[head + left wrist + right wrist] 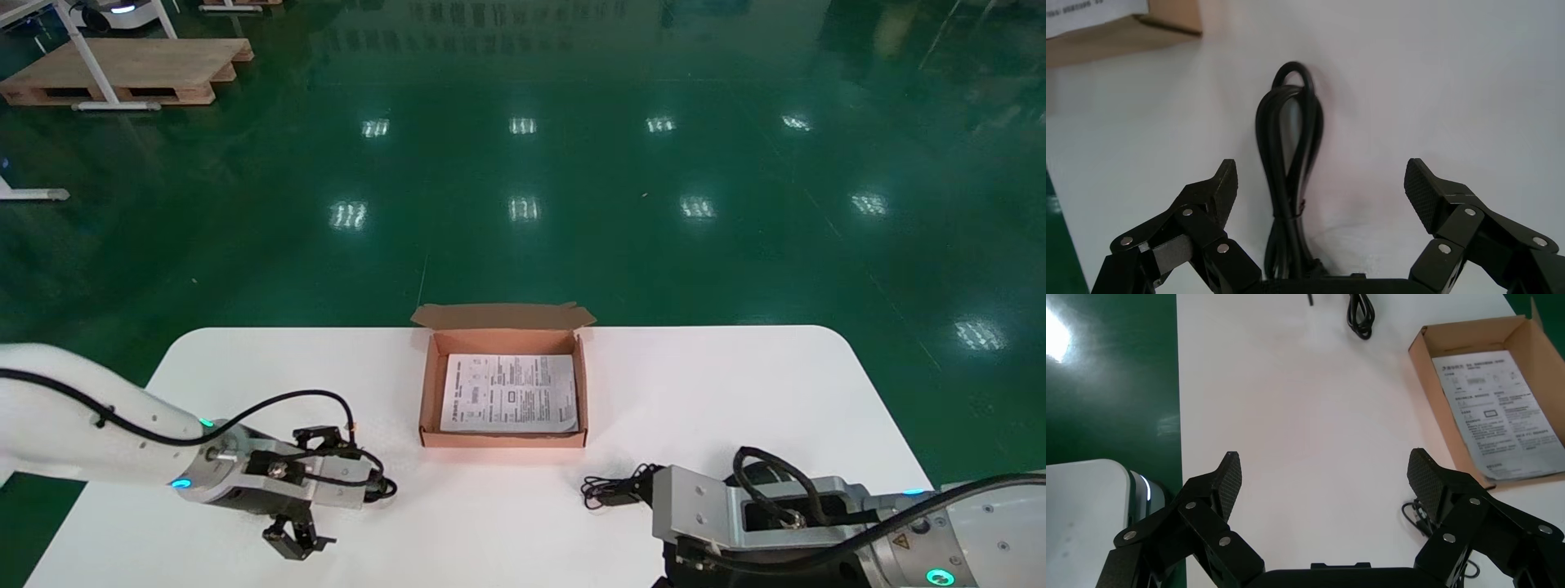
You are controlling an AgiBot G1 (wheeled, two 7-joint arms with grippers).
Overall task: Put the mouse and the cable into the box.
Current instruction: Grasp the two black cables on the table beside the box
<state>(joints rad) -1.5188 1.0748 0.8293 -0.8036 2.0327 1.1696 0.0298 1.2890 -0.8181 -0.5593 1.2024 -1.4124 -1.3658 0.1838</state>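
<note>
White tabletop (735, 392) fills the near half of the head view, with the open cardboard box (502, 439) at its middle and a printed leaflet (508, 394) flat inside. The left jaws sit low at the near left, with the bundled black cable (381, 487) at their tip, well short of the box. The right jaws are at the near right, beside a small black tangle (609, 490) that may be the mouse's cord. The mouse body itself I cannot make out.

The left wrist view shows the left jaws spread wide with the cable (1288, 165) lying between them on the tabletop, looped and cinched by a thin tie. A corner of the box (1138, 30) sits beyond. The bundle is slim and lies flat, so closing could catch only some strands or skate over it. A loose loop could then hang down and snag the box wall on the way in.

The right wrist view shows the right jaws parted too, holding nothing, over bare tabletop. Thin black wires (1415, 514) lie by one finger, and the box (1438, 373) and leaflet (1502, 410) are off to one side. A grab here risks taking cord rather than the mouse. With both arms heading for the box, they could crowd each other.
</note>
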